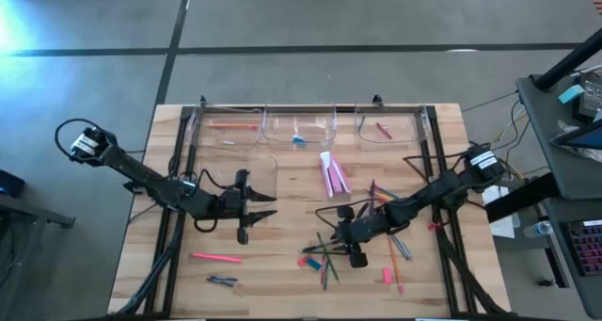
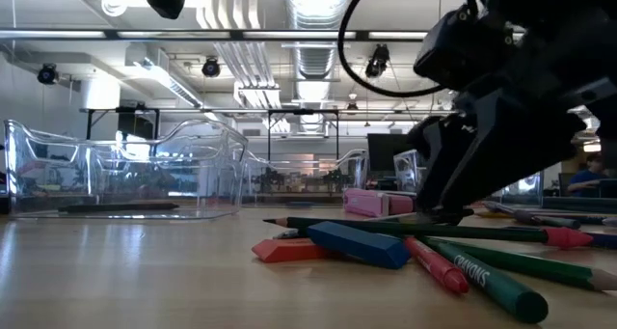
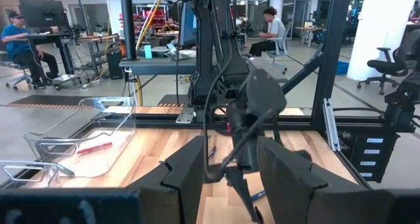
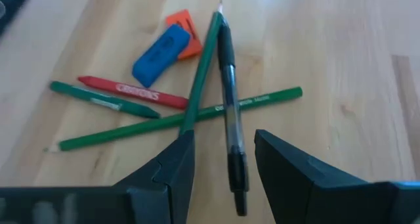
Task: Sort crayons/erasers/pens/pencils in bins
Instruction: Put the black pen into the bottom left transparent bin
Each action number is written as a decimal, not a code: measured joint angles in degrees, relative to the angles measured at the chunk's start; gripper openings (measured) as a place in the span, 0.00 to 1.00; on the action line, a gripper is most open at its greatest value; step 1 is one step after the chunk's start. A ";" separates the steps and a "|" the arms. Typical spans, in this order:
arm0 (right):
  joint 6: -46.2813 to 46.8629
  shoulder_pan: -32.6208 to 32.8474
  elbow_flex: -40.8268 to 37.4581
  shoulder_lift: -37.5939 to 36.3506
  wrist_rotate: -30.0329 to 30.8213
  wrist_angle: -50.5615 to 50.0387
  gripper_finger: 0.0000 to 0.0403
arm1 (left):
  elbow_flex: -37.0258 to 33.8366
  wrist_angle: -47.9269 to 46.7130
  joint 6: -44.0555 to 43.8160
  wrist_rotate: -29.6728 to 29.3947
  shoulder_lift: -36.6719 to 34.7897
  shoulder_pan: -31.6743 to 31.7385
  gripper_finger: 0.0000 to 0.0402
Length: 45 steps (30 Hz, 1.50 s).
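My right gripper (image 4: 223,161) is open, low over a pile of sticks near the table's front middle (image 1: 353,238). Its fingers stand on either side of a black pen (image 4: 230,112), apart from it. The pen lies on the table across a green pencil (image 4: 200,73), clear of a green crayon (image 4: 177,122). A red crayon (image 4: 131,91), a blue eraser (image 4: 159,52) and an orange eraser (image 4: 187,23) lie beyond. My left gripper (image 1: 246,206) is open and empty, left of centre. Clear bins (image 1: 301,128) stand along the far edge.
A fourth clear bin (image 1: 256,170) stands by my left gripper. A pink and white stapler lies mid-table, and a pink eraser (image 1: 387,275) lies at the front right. A pink stick (image 1: 214,258) and a blue item (image 1: 223,280) lie at the front left. People sit beyond the table.
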 joint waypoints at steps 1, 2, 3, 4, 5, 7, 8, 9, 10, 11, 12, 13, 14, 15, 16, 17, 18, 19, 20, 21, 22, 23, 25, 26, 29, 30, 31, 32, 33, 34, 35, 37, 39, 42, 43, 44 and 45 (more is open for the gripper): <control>0.25 -0.21 0.05 0.54 -0.03 -0.01 0.37 | 0.00 -0.02 -0.02 -0.02 0.00 0.00 0.32; 0.54 -0.41 0.05 0.87 -0.02 -0.14 0.37 | 0.00 0.00 -0.04 0.00 0.00 0.00 0.32; 0.70 -0.61 0.05 1.13 -0.05 -0.34 0.37 | 0.00 0.00 -0.04 0.00 0.00 0.00 0.32; 0.76 -0.82 0.05 1.45 -0.06 -0.21 0.37 | 0.00 0.00 -0.04 0.00 0.00 0.00 0.32; 0.79 -1.03 0.05 1.56 -0.05 -0.19 0.37 | 0.00 0.02 -0.04 0.00 0.00 0.00 0.32; 0.98 -1.39 0.05 1.75 -0.03 -0.58 0.37 | 0.00 0.01 -0.04 0.00 0.00 0.00 0.32; 1.31 -1.52 0.05 1.78 -0.03 -0.65 0.37 | 0.00 0.01 -0.05 0.00 0.00 0.00 0.32; 1.36 -1.68 0.05 1.78 0.01 -1.03 0.37 | 0.00 0.00 -0.05 0.00 0.00 0.00 0.32; 1.40 -1.83 0.05 1.78 0.01 -1.38 0.37 | 0.00 0.02 -0.04 0.00 0.00 0.00 0.32; 1.43 -1.89 0.05 1.78 0.02 -1.57 0.37 | 0.00 0.01 -0.05 0.00 0.00 0.00 0.32; 1.42 -1.89 0.05 1.78 0.20 -1.70 0.37 | 0.00 0.00 -0.06 0.00 0.00 0.00 0.32; 1.42 -1.89 0.05 1.78 0.44 -1.73 0.37 | 0.00 0.00 -0.06 0.00 0.00 0.00 0.32; 1.42 -1.89 0.05 1.74 0.42 -1.75 0.37 | 0.00 0.00 -0.06 0.00 0.00 0.00 0.32; 1.42 -1.89 0.05 1.74 0.44 -1.73 0.37 | 0.00 0.00 -0.05 0.00 0.00 0.00 0.32; 1.42 -1.87 0.05 1.72 0.44 -1.75 0.37 | 0.00 -0.01 -0.06 0.00 0.00 0.00 0.32; 1.42 -1.87 0.05 1.72 0.43 -1.76 0.37 | 0.00 -0.01 -0.04 0.00 0.00 0.00 0.32; 1.42 -1.87 0.05 1.72 0.44 -1.81 0.37 | 0.00 0.00 -0.05 0.00 0.00 0.00 0.32; 1.42 -1.87 0.05 1.72 0.44 -1.89 0.37 | 0.00 0.00 -0.04 0.00 0.00 0.00 0.32; 1.40 -1.87 0.05 1.72 0.44 -1.94 0.37 | 0.00 0.00 -0.04 0.00 0.00 0.00 0.32; 1.40 -1.87 0.05 1.72 0.44 -2.10 0.37 | 0.00 0.00 -0.04 0.00 0.00 0.00 0.32; 1.40 -1.87 0.05 1.72 0.44 -2.25 0.37 | 0.00 0.00 -0.04 0.00 0.00 0.00 0.32; 1.40 -1.87 0.05 1.72 0.44 -2.37 0.37 | 0.00 0.00 -0.04 0.00 0.00 0.00 0.32; 1.40 -1.87 0.05 1.69 0.47 -2.51 0.37 | 0.00 -0.01 -0.06 0.00 0.00 0.00 0.32; 1.38 -1.87 0.05 1.69 0.47 -2.54 0.37 | 0.00 0.00 -0.05 0.00 0.00 0.00 0.32; 1.38 -1.87 0.05 1.69 0.47 -2.54 0.37 | 0.00 0.00 -0.04 0.00 0.00 0.00 0.32; 1.38 -1.87 0.03 1.69 0.47 -2.54 0.37 | 0.00 0.00 -0.04 0.00 0.00 0.00 0.32; 1.38 -1.87 0.05 1.69 0.47 -2.54 0.37 | 0.00 0.00 -0.04 0.00 0.00 0.00 0.32; 1.38 -1.87 0.04 1.69 0.49 -2.54 0.37 | 0.00 0.00 -0.04 0.00 0.00 0.00 0.32; 1.37 -1.87 0.03 1.69 0.49 -2.54 0.37 | 0.00 -0.01 -0.04 0.00 0.00 0.00 0.32; 1.35 -1.87 0.03 1.69 0.49 -2.54 0.37 | 0.00 0.00 -0.04 0.00 0.00 0.00 0.32; 1.34 -1.87 0.03 1.69 0.49 -2.54 0.37 | 0.00 0.00 -0.04 0.00 0.00 0.00 0.32; 1.34 -1.87 0.03 1.69 0.51 -2.54 0.37 | 0.00 0.00 -0.04 0.00 0.00 0.00 0.32; 1.34 -1.87 0.03 1.69 0.55 -2.54 0.36 | 0.00 0.00 -0.04 0.00 0.00 0.00 0.32; 1.34 -1.91 0.03 1.69 0.64 -2.54 0.32 | 0.00 0.00 -0.04 0.00 0.00 0.00 0.32; 1.32 -2.01 0.03 1.69 0.62 -2.54 0.29 | 0.00 -0.01 -0.04 0.00 0.00 0.00 0.32; 1.34 -2.13 0.03 1.67 0.62 -2.54 0.25 | 0.00 0.00 -0.05 0.00 0.00 0.00 0.32; 1.31 -2.28 0.03 1.67 0.60 -2.54 0.21 | 0.00 0.00 -0.04 0.00 0.00 0.00 0.32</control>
